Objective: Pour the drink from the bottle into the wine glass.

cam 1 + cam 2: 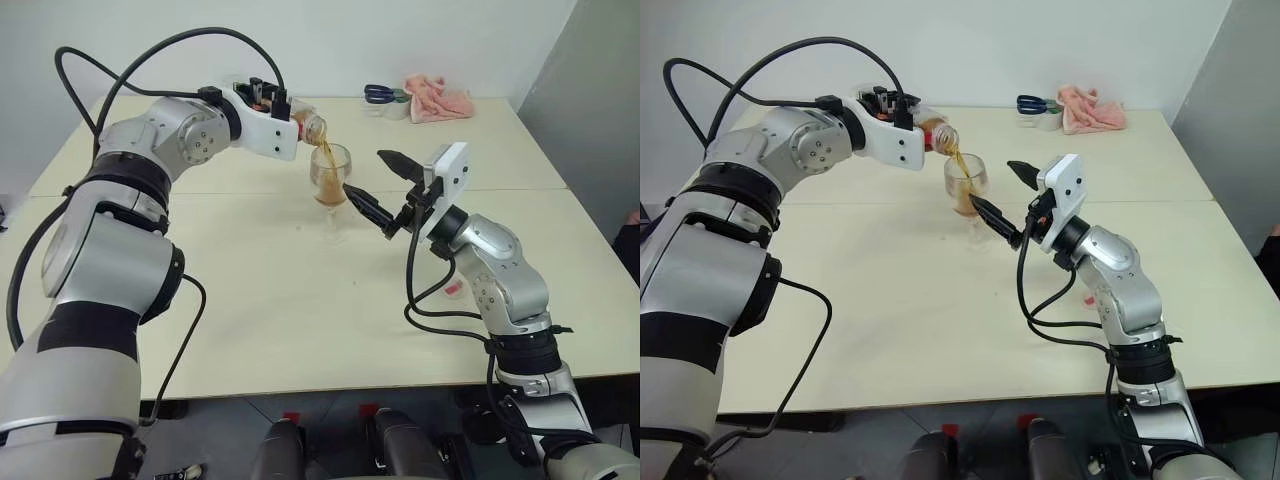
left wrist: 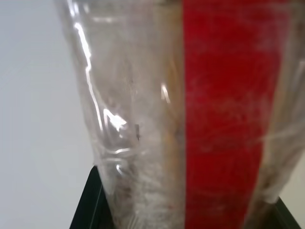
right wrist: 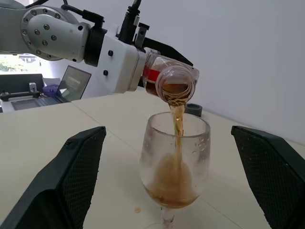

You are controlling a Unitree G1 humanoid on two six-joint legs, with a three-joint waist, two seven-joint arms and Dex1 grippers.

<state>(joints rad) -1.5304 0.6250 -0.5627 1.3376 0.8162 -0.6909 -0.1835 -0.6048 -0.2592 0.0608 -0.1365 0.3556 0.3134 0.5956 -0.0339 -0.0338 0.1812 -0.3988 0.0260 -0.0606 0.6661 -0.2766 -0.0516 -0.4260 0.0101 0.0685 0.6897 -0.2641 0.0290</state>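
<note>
1. Cream-coloured worktop (image 1: 250,300) carries the whole job; its broad bare surface gives both arms room to meet over the middle, while a pink cloth (image 1: 437,98) and blue-handled scissors (image 1: 379,94) sit well apart at the far edge.
2. Left end effector (image 1: 285,110) is clamped on the bottle (image 3: 169,81), holding it tipped with the neck lowest so the contents run out under their own weight.
3. Right end effector (image 1: 382,183) stands with its fingers wide apart short of the wine glass (image 3: 175,160), not touching it; I judge it waits there as a guard against tipping.
4. That glass stands upright on the worktop directly beneath the bottle mouth.
5. Reddish-brown drink (image 3: 177,125) falls as a thin stream into the bowl, pooling at its bottom.
</note>
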